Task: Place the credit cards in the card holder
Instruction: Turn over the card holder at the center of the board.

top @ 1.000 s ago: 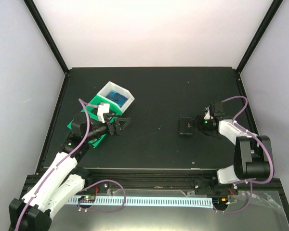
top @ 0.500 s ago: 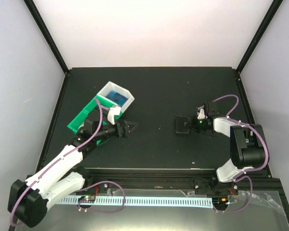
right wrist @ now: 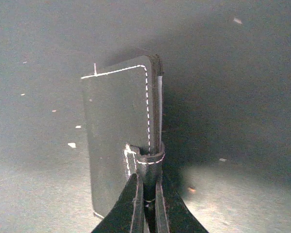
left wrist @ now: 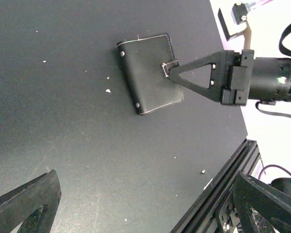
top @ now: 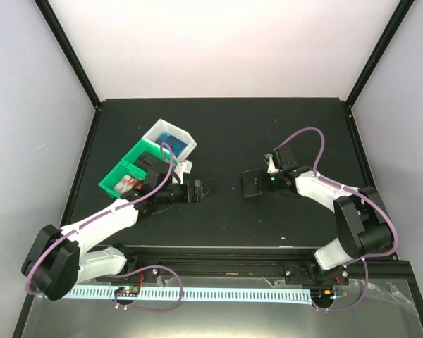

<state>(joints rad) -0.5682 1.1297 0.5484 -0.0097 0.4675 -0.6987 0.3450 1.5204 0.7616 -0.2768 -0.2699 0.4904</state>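
Observation:
The card holder [top: 251, 183] lies closed on the black table, its black outside up, right of centre. My right gripper [top: 263, 182] is shut on the holder's snap strap [right wrist: 153, 156], the two fingers pinching it from the holder's right side. In the left wrist view the card holder [left wrist: 149, 73] shows with the right gripper [left wrist: 170, 73] at its strap. My left gripper [top: 201, 191] stands open a short way left of the holder, nothing between its fingers [left wrist: 31, 204]. A blue credit card [top: 173, 139] lies in the white tray.
A white tray [top: 157, 131] and a green tray [top: 135, 156] stand side by side at the left rear of the table; something red and white [top: 126, 185] lies in the green one. The table's front rail [left wrist: 218, 194] runs well in front of the left gripper.
My right gripper has shut on the strap and moved left with the card holder. The left arm has swung right toward the centre, uncovering the green tray.

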